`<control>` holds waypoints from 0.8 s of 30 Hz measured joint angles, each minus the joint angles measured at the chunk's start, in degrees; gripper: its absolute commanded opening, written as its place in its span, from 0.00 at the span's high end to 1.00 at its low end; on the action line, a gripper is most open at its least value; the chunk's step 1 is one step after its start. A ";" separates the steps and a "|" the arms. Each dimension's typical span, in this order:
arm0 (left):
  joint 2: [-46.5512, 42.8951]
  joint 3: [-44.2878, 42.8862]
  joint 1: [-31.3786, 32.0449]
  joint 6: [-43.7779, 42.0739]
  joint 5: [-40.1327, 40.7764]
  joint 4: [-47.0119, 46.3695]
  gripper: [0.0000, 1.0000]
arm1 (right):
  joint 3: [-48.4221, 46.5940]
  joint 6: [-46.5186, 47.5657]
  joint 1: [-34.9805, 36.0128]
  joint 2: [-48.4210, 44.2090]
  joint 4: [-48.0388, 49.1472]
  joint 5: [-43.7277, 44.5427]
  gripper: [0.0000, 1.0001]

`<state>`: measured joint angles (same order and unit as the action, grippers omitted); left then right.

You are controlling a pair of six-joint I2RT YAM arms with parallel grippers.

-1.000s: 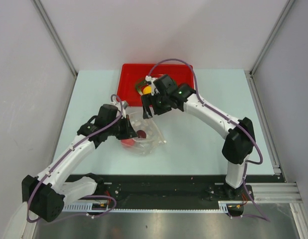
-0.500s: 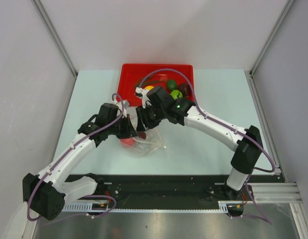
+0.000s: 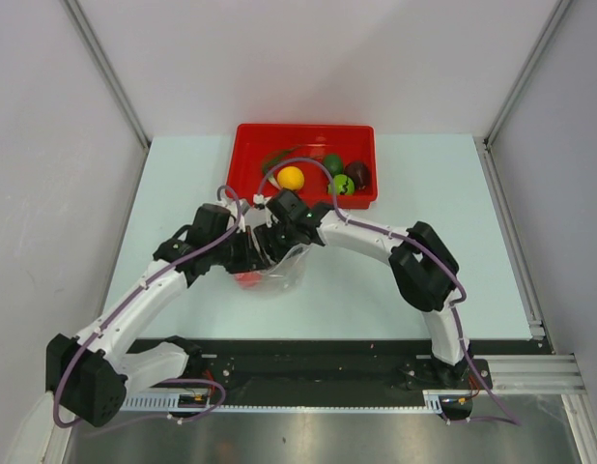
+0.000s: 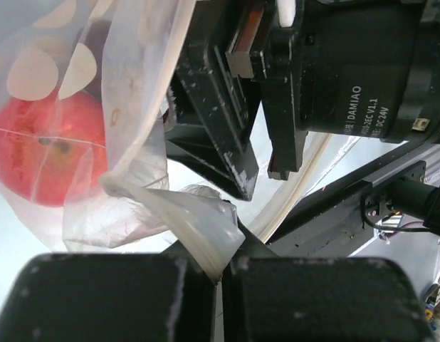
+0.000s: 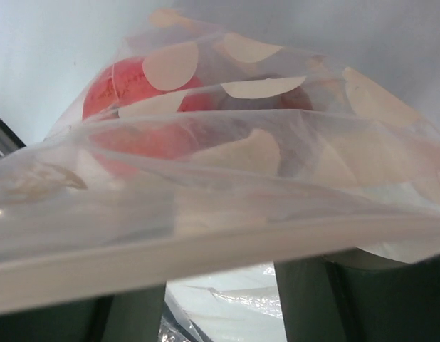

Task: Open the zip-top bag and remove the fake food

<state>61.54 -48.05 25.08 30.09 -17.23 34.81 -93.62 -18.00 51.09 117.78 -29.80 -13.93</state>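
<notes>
The clear zip-top bag (image 3: 285,275) lies in front of the red tray. My left gripper (image 3: 252,254) is shut on its whitish zip strip (image 4: 206,246) at the left edge. A red ball (image 3: 246,279) sits inside the bag, shown in the left wrist view (image 4: 49,153) and the right wrist view (image 5: 127,114). A darker shape lies beside it, unclear through the plastic. My right gripper (image 3: 279,244) is at the bag's mouth, its fingers (image 5: 134,317) apart, with the zip strip (image 5: 227,246) draped across them. A yellow ball (image 3: 291,178), a green ball (image 3: 343,184), a maroon piece (image 3: 357,173) and a green onion (image 3: 275,156) lie in the tray.
The red tray (image 3: 250,135) stands at the back middle of the pale table (image 3: 434,193). Both arms meet closely over the bag; the right wrist body (image 4: 348,71) is right next to the left fingers. Metal posts and white walls enclose the sides.
My right gripper has left the tray, where the yellow ball now lies, and moved toward me and down to the bag's mouth. My left gripper has kept its hold on the bag.
</notes>
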 measured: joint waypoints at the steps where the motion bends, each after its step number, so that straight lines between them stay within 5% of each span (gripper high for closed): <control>1: 0.20 0.17 0.00 0.11 0.02 -0.04 1.00 | 0.00 0.13 0.04 0.22 0.20 0.20 0.37; 6: 1.36 1.05 -0.02 1.40 0.07 -0.76 1.00 | 0.09 1.11 0.00 0.46 2.43 2.23 0.24; 17: 2.10 1.25 -0.02 1.95 0.28 -1.20 1.00 | 2.97 -2.12 -0.13 2.14 12.76 4.68 0.23; 20: 2.10 1.25 -0.02 1.81 0.66 -0.85 1.00 | 3.26 -3.50 0.04 3.87 16.35 5.29 0.30; 24: 2.10 1.25 -0.02 1.60 0.87 -0.39 1.00 | 3.28 -5.11 0.33 6.29 18.64 5.64 0.59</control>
<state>63.64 -46.81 25.06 31.68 -16.36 34.41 -90.35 -23.11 51.42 124.07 -11.16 -8.29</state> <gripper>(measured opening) 0.003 0.601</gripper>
